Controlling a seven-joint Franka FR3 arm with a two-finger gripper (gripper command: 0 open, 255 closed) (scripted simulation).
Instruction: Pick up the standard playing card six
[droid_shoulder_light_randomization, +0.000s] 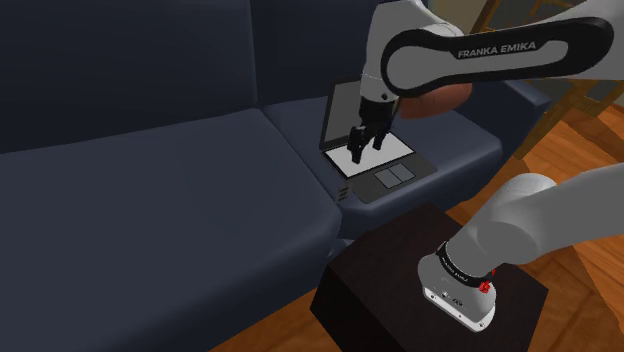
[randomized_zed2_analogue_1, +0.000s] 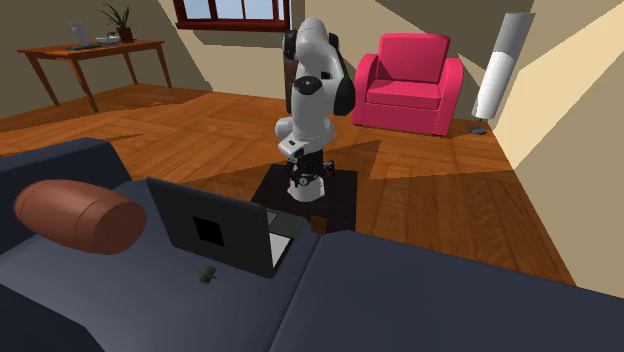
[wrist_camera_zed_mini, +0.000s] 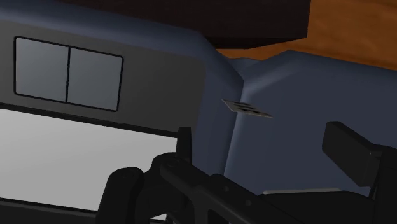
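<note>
Wrist view | playing card (wrist_camera_zed_mini: 247, 108): small, thin, grey-patterned, tilted on edge on sofa (wrist_camera_zed_mini: 299, 83) | hand (wrist_camera_zed_mini: 261, 135): wide apart, empty

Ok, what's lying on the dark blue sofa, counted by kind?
Open dark grey laptop: 1
Brown cylindrical cushion: 1
Small patterned playing card: 1
Tiny dark object, too small to identify: 1
Total: 4

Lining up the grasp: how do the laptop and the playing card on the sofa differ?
The laptop is far larger than the playing card. The laptop stands open, screen raised; the playing card stands tilted on edge. The open gripper hangs over the laptop; the playing card is beside the laptop, untouched. Both rest on the dark blue sofa.
</note>
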